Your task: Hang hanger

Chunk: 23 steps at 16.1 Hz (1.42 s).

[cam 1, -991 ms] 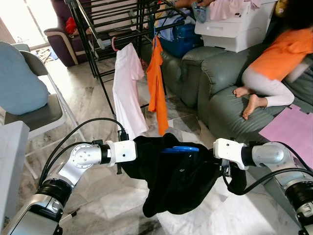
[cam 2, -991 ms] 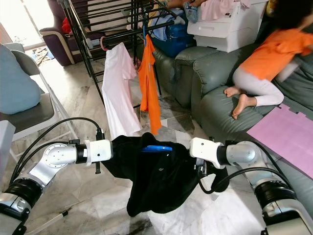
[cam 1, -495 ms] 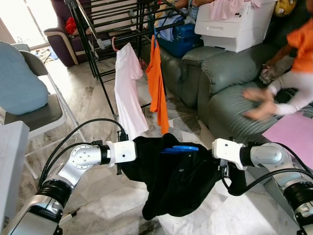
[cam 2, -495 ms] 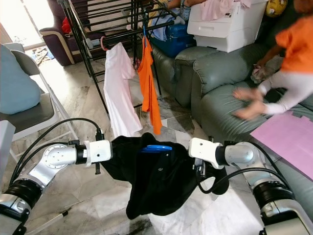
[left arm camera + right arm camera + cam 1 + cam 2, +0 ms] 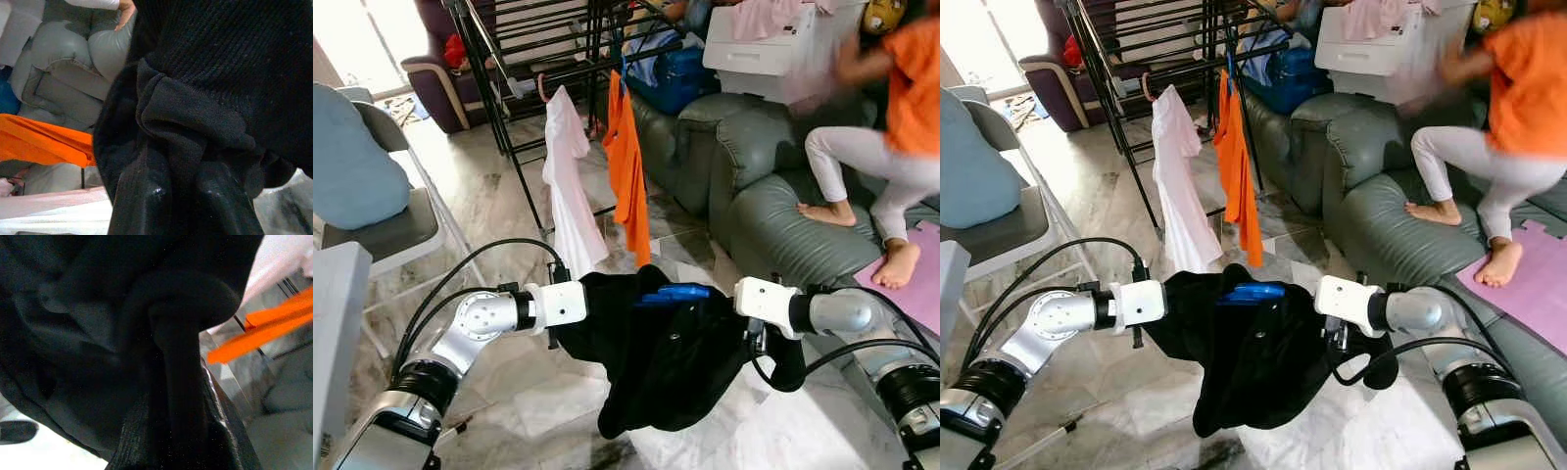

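1. A black garment [image 5: 661, 362] hangs stretched between the two arms in front of the robot, one side gathered at each gripper – held wide like this, it keeps clear of the floor and its neck stays up.
2. The blue hanger [image 5: 671, 293] sits at the top middle of the garment, between the two wrists, mostly buried in the cloth; in my judgement this keeps its hook free for the rack.
3. The left gripper [image 5: 183, 193] has its fingers drawn in narrow on a bunched fold of the black cloth, as the left wrist view shows.
4. The right gripper [image 5: 178, 396] is wrapped in dark fabric in the right wrist view – it seems to be pinching the garment, but I cannot tell for sure how its jaws stand.
5. The drying rack [image 5: 524, 78] stands ahead, well apart from the held garment, so the hanging step is not yet done.
6. Count on the rack: two clothes – one white shirt [image 5: 570, 196] and one orange shirt [image 5: 628, 166], side by side.
7. One garment and one hanger are held by two grippers; one person [image 5: 891, 127] steps on the grey sofa [image 5: 754, 166] to the robot's right.
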Motion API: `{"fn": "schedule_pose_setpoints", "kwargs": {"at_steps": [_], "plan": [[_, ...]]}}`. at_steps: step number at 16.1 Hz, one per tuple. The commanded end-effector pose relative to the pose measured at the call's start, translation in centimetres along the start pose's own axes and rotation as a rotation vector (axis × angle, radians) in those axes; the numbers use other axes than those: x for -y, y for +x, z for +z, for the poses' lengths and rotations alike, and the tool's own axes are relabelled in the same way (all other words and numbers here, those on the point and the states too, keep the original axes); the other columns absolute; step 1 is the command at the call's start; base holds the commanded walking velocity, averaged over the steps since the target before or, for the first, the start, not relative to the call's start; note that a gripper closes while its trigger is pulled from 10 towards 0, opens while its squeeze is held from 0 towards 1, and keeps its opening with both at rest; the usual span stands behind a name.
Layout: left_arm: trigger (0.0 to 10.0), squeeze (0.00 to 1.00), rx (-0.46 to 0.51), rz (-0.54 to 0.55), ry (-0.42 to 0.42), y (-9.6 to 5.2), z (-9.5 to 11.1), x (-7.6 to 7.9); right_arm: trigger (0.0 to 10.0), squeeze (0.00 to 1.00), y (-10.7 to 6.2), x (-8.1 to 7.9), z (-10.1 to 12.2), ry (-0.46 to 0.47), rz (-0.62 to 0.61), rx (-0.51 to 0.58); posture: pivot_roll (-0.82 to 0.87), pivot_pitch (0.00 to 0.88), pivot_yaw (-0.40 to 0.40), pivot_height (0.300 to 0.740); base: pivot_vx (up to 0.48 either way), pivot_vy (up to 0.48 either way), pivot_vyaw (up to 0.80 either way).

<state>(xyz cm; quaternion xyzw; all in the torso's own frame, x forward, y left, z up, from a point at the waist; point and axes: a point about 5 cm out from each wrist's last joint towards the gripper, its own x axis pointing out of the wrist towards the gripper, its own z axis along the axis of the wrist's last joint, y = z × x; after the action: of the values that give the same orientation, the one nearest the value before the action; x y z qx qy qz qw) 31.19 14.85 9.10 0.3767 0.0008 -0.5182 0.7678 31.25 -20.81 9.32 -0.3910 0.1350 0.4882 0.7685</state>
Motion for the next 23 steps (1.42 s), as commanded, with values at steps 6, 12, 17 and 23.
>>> {"fn": "schedule_pose_setpoints", "kwargs": {"at_steps": [6,12,17,23], "plan": [[10.0,1.00,0.025,0.131,0.087,0.2,0.6,-0.6,0.0,0.00,1.3,0.5,0.2,0.049,-0.118,-0.028,-0.15,0.000,0.042,0.740,0.000,0.000,0.00],[10.0,1.00,-0.031,0.489,-0.158,-0.3,-1.1,-1.2,0.0,0.00,2.2,0.8,-0.4,0.298,-0.374,-0.056,-0.18,0.000,0.069,0.740,0.000,0.000,0.00],[10.0,1.00,-0.001,0.898,-0.606,-1.6,-2.8,0.6,0.0,0.00,2.5,0.4,-0.7,0.584,-0.574,-0.023,-0.18,0.000,0.076,0.740,0.000,0.000,0.00],[10.0,1.00,0.003,1.005,-0.755,-2.6,-3.1,1.2,10.0,0.00,2.1,-1.2,-0.5,0.914,-0.826,-0.011,-0.20,0.000,0.087,0.740,0.000,0.000,0.00]]}}
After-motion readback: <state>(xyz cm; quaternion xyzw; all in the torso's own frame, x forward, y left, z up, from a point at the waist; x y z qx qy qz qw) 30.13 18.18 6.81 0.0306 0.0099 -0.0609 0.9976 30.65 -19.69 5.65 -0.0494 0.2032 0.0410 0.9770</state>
